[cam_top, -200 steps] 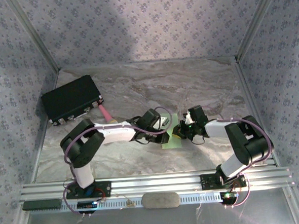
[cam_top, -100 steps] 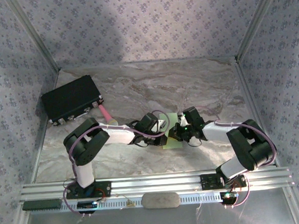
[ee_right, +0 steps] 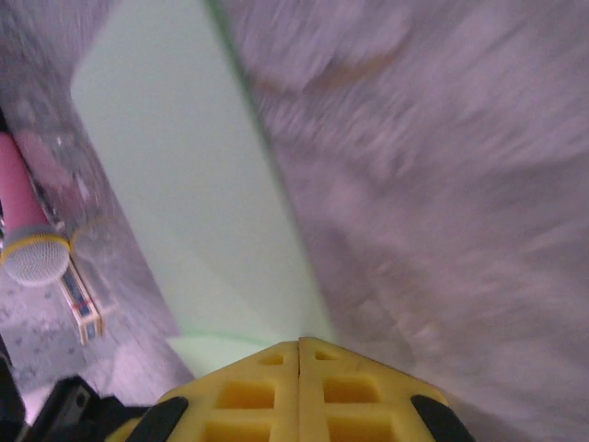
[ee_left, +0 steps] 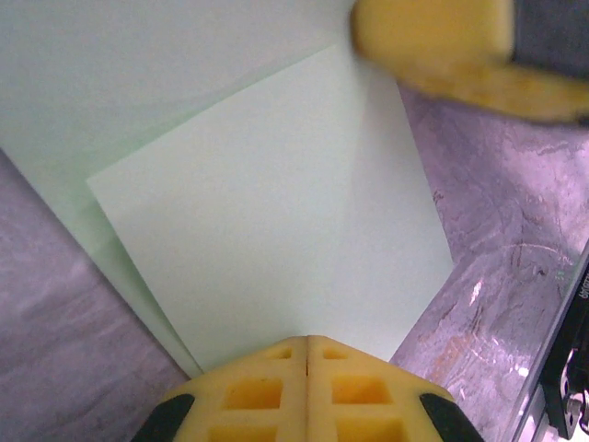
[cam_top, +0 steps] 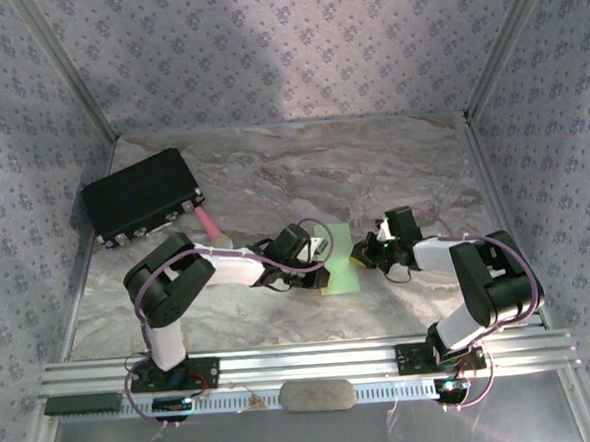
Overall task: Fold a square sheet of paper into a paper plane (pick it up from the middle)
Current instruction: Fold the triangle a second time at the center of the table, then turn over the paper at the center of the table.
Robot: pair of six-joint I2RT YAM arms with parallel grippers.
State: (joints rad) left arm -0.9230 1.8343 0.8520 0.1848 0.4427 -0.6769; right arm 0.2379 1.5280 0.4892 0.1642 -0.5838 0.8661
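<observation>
Folds layer the smooth pale-green square sheet of paper [ee_left: 276,212]; left tool [ee_left: 306,345] and right tool [ee_right: 299,348] sit pinched together.

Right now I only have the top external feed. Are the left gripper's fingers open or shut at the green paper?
Observer: Shut. On the left wrist camera the left gripper has both yellow fingers pressed together at the near edge of the square sheet of paper. I can't tell whether it is pinching or just pressing.
Operator: Is the sheet folded there?
Observer: Yes. A paler flap lies on a lower layer, which shows beyond it at the top left of that view.
Operator: And the right side?
Observer: The right gripper is shut as well, with its tips at the sheet's edge. The right wrist view is blurred.
</observation>
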